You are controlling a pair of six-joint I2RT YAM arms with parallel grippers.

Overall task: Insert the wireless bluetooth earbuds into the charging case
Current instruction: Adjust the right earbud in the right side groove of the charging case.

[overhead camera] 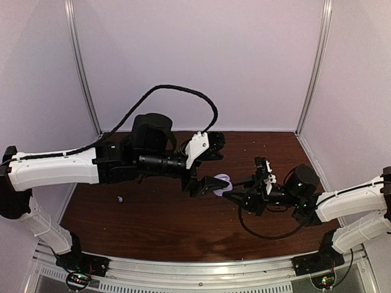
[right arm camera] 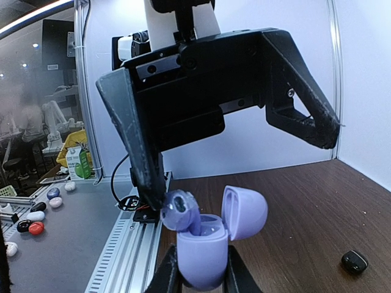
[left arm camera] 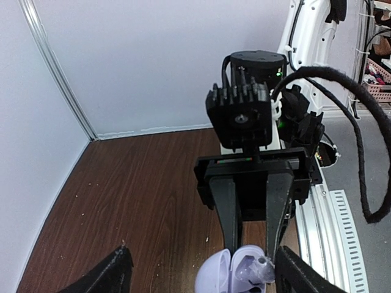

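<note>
No legible text, brand, number or sign in any view. Carton (right arm camera: 77,160) off table, seen by right wrist camera: green and yellow print, too small and blurred to read. Arm housings, gripper bodies, case: no readable marking.

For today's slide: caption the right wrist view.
Right gripper holds the open charging case, earbud in its mouth, open left gripper above.
</note>
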